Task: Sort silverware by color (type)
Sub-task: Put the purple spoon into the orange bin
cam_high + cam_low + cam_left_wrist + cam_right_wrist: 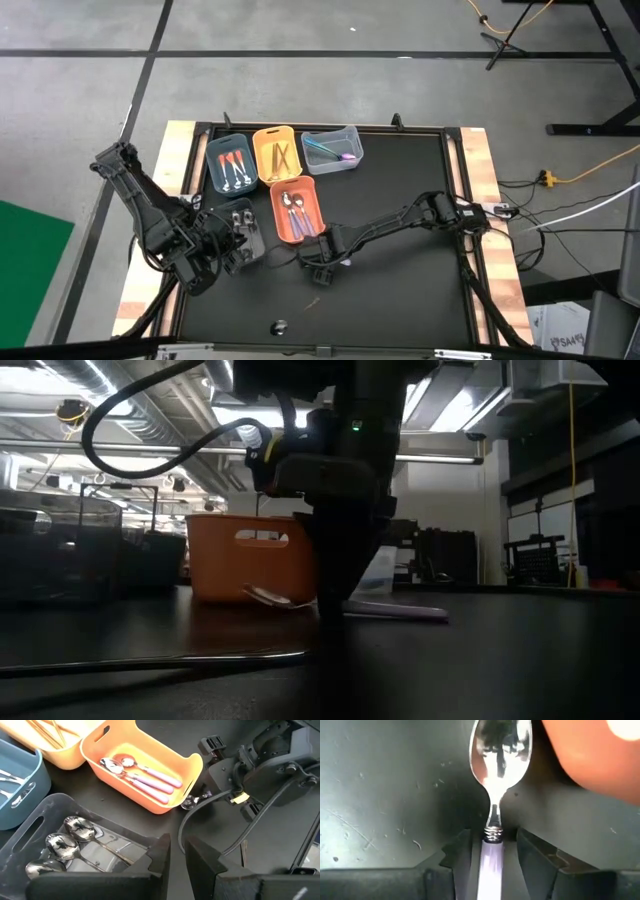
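Overhead: black surface (400, 290) w/ two dark arms.

Right gripper (322, 268) low at centre, just beside near end of orange bin (312, 205). Fingers (540, 857) partly open, straddling a lilac-handled spoon (496, 785) lying flat on surface; handle runs between the fingers, shiny bowl pointing away, next to the orange wall. Not yet clamped, by the look of it; gaps visible on both sides of handle. Low view shows same spoon (395, 610) flat on surface at gripper's foot, orange bin behind.

Left gripper (222, 252) at left side, hovering at rim of clear bin (35, 827) holding silver spoons (65, 845). Fingers (202, 857) partly open, nothing between them.

Other bins along far edge: blue bin (216, 165) w/ orange-red pieces, yellow bin (259, 150) w/ gold pieces, clear tray (350, 140) w/ teal and purple pieces. Orange bin already has matching lilac-handled spoons (145, 777). Loose thin piece (316, 298) nearer front edge of surface, and a small dark item (279, 326) beyond it; type unclear.

Step in hand, prob.: pick-up of lilac spoon, approach done, grip pending. Next move calls for closing squarely on the thin, slippery handle, lifting clear, a short carry over orange bin wall, release among its likes. Risk: handle skidding or twisting out as the fingers pinch.
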Controlling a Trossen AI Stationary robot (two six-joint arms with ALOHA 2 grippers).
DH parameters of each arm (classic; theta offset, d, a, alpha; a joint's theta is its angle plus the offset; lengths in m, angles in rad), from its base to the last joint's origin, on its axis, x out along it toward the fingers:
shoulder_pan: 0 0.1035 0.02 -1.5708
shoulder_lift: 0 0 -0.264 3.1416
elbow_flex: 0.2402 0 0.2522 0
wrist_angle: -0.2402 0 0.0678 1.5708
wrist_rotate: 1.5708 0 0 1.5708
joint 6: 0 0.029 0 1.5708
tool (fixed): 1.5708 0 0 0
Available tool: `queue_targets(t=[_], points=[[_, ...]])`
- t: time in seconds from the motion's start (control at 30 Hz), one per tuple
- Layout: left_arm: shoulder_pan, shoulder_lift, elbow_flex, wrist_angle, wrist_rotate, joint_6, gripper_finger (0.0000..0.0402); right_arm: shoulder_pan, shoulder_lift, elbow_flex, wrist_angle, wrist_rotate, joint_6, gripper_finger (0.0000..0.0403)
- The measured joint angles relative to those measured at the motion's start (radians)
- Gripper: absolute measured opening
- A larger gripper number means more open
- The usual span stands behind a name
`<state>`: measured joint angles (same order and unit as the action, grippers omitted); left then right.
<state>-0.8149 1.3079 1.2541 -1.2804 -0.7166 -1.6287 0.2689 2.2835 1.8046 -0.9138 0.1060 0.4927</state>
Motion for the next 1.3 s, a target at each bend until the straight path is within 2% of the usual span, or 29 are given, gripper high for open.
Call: queue_targets(t=[0.37,0.7,0.83,1.3], points=[[0.0,0.0,0.0,0.002,0.0,-0.001,0.005,-0.01,0.008,0.002,0.004,-0.037,-0.012,0.0141],[0.0,0.0,0.0,0.002,0.0,-0.001,0.005,-0.007,0.01,0.003,0.006,-0.045,-0.026,0.0043],[0.0,0.0,0.0,0.002,0.0,0.008,0.005,-0.008,0.01,0.003,0.004,-0.085,-0.026,0.0011],[0.0,0.0,0.0,0.002,0.0,0.009,0.005,-0.01,0.006,0.002,0.002,-0.19,-0.079,0.0005]])
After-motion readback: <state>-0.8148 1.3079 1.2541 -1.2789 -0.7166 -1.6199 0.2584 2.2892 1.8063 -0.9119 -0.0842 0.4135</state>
